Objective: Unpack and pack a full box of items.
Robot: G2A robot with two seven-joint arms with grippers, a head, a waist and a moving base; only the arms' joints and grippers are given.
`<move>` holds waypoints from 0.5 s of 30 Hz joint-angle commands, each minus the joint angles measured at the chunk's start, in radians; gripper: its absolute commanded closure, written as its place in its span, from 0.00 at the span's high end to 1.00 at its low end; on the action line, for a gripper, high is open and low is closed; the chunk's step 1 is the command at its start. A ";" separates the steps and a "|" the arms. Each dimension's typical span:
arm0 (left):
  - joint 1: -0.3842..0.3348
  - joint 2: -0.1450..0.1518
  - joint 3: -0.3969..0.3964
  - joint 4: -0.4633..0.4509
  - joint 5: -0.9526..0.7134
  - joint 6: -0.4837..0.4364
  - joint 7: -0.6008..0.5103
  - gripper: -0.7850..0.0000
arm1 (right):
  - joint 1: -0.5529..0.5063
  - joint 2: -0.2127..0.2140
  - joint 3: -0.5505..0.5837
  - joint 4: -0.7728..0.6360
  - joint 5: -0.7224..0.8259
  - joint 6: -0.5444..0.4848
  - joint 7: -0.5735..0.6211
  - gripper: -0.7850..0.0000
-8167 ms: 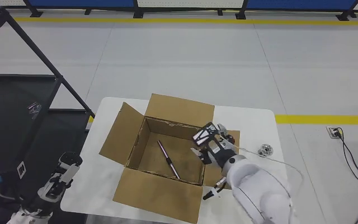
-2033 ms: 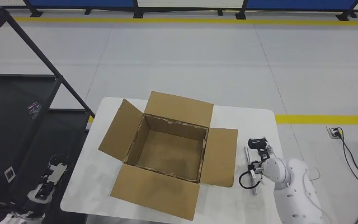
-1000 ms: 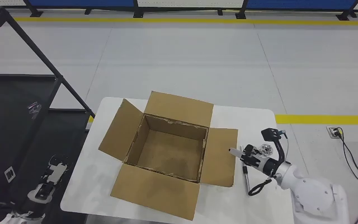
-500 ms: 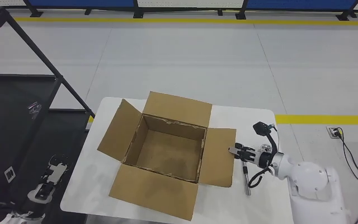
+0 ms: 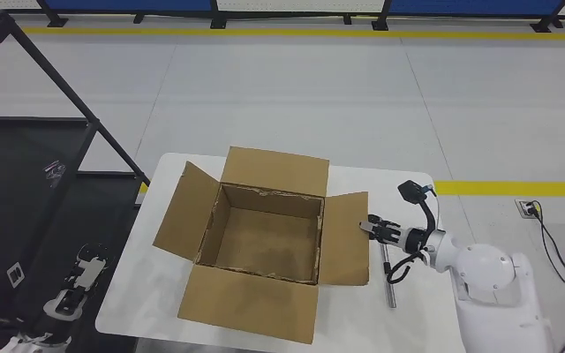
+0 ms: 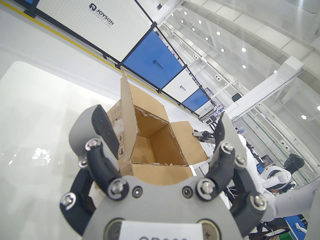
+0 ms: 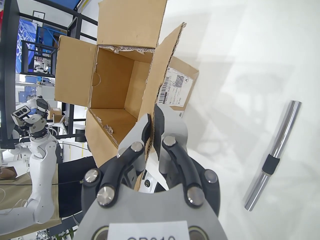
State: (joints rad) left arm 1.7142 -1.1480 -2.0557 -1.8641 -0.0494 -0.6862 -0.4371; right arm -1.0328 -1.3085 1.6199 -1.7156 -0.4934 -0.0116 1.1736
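An open brown cardboard box [image 5: 265,238] stands mid-table with all flaps out and a bare bottom. My right gripper [image 5: 366,227] is at the box's right flap [image 5: 347,238]. In the right wrist view that gripper [image 7: 152,123] is shut on the flap's edge [image 7: 162,58], which stands tilted up. A shiny metal rod [image 5: 389,279] with a dark band [image 7: 272,164] lies on the table just right of the flap. My left gripper [image 6: 162,131] is open with nothing between its fingers, and it faces the box [image 6: 155,138] from the table's left side.
The white table [image 5: 402,190] has bare room behind and to the right of the box. A black metal rack [image 5: 53,123] stands off the table's left edge. The left arm [image 5: 79,287] hangs low beside the table's front left corner.
The rod that lay in the box 8 s ago now lies on the table. In the last second my right gripper moved to the right flap and shut on it, raising it; the box turned slightly counter-clockwise.
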 commanded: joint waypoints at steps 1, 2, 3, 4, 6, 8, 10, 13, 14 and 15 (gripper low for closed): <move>0.000 0.000 0.000 0.000 0.000 0.000 0.000 1.00 | 0.002 0.003 -0.004 -0.001 0.002 0.005 -0.005 0.00; 0.000 0.000 0.000 0.000 0.000 0.000 0.000 1.00 | 0.003 0.005 -0.006 -0.002 0.001 0.008 -0.010 0.00; 0.000 0.000 0.000 0.000 0.000 0.000 0.000 1.00 | 0.004 0.007 -0.008 -0.002 0.002 0.010 -0.013 0.00; 0.000 0.000 0.000 0.000 0.000 0.000 0.000 1.00 | 0.005 0.008 -0.011 -0.003 0.003 0.012 -0.016 0.00; 0.000 0.000 0.000 0.000 0.000 0.000 0.000 1.00 | 0.007 0.011 -0.016 -0.011 -0.002 0.006 -0.027 0.50; 0.000 0.000 0.000 0.000 0.000 0.000 0.000 1.00 | 0.001 0.015 -0.013 -0.027 -0.007 -0.002 -0.052 1.00; 0.000 0.000 0.000 0.000 0.000 0.000 0.000 1.00 | -0.020 0.020 0.000 -0.060 -0.021 -0.021 -0.078 1.00; 0.000 0.000 0.000 0.000 0.000 0.000 0.000 1.00 | -0.074 0.030 0.034 -0.127 -0.052 -0.054 -0.097 1.00; 0.000 0.000 0.000 0.000 0.000 0.000 0.000 1.00 | -0.094 0.034 0.049 -0.149 -0.057 -0.066 -0.096 1.00; 0.000 0.000 0.000 0.000 0.000 0.000 0.000 1.00 | -0.114 0.038 0.065 -0.168 -0.057 -0.086 -0.091 1.00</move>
State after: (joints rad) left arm 1.7142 -1.1480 -2.0557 -1.8641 -0.0494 -0.6862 -0.4371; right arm -1.1252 -1.2747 1.6675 -1.8621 -0.5499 -0.0788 1.0773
